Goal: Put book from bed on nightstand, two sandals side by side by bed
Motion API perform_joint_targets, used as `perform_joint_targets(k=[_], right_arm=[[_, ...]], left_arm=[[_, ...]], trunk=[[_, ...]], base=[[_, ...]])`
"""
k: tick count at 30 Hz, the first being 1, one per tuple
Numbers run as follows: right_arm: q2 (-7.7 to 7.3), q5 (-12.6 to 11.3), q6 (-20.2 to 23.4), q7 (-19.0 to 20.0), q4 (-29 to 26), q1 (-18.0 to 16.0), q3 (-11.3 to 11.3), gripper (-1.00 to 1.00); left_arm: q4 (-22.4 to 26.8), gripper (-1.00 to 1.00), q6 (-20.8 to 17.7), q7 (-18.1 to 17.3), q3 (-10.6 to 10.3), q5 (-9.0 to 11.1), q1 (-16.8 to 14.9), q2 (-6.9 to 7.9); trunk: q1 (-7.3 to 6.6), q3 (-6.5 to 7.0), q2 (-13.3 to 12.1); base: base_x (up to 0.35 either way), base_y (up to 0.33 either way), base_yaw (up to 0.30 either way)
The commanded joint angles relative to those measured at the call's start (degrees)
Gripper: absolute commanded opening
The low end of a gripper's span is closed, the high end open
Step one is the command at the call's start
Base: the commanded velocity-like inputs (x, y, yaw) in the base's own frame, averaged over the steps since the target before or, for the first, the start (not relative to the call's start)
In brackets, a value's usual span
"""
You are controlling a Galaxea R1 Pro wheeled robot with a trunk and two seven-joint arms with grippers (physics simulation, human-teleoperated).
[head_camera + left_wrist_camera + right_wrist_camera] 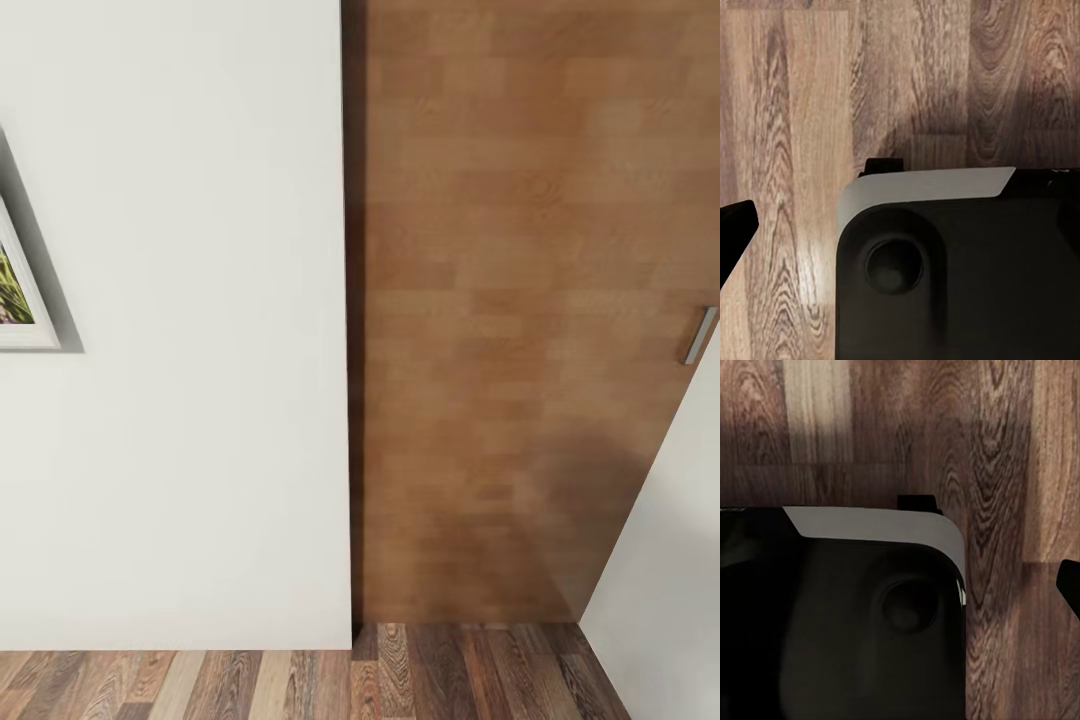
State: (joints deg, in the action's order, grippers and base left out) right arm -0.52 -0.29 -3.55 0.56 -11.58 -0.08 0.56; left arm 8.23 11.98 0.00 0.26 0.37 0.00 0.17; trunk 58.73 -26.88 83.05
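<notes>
I am facing a white wall (180, 400) and a brown wooden door (500, 350) of the bedroom at close range. The book, the bed, the nightstand and the sandals are out of view. In the left wrist view a dark fingertip (735, 223) of my left gripper pokes in over the wood-plank floor (802, 112). The right wrist view has a dark fingertip (1071, 583) of my right gripper at its edge, also above the floor (990, 450). Nothing is seen held; the jaws' spacing is hidden.
A white-framed picture (15, 300) hangs on the wall at far left. The door has a metal handle (700, 335) at right, beside another white surface (670, 570). My black-and-white base (960, 270) (847, 622) sits below both wrists. A strip of floor (300, 685) lies ahead.
</notes>
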Motion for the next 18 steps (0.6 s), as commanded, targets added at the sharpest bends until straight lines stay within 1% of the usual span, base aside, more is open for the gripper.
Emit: perform_joint_targets(k=[1,18], right_arm=[[0.0,-0.06,-0.15,0.06,-0.01,-0.01,0.06,1.0],[-0.01,-0.15,-0.22,0.06,-0.02,-0.01,0.06,1.0]], left_arm=[[0.03,1.0,0.2,0.0,0.01,0.04,0.0,-0.02],[-0.06,1.0,0.85,0.0,0.0,0.07,0.0,-0.08]], trunk=[[0.0,-0.05,0.02],[0.0,-0.05,0.02]], base=[[0.0,0.0,0.0],[0.0,0.0,0.007]])
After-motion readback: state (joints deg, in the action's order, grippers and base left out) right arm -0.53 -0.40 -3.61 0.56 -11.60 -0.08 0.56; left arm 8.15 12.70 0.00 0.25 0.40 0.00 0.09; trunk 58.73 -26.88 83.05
